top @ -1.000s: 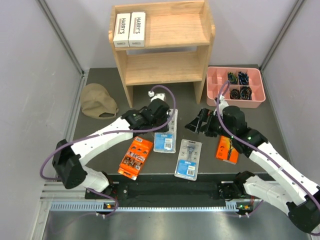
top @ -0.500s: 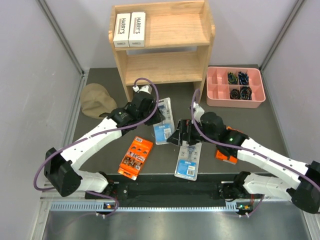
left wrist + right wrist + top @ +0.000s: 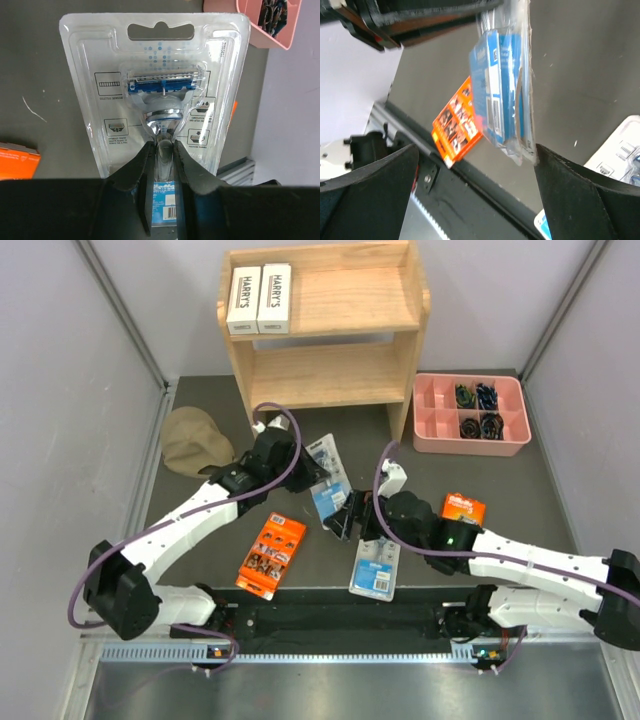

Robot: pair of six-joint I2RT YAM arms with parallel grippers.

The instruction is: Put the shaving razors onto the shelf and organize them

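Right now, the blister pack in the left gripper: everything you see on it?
The blister pack is clear moulded plastic with a hang slot at the far end, a blue-and-chrome razor sealed inside, printed icons beside it and a blue barcode label at the near end. The left gripper is shut on it over the razor's handle, holding it tilted off the dark mat. The right gripper is open, one finger each side of the label end, apparently not touching.
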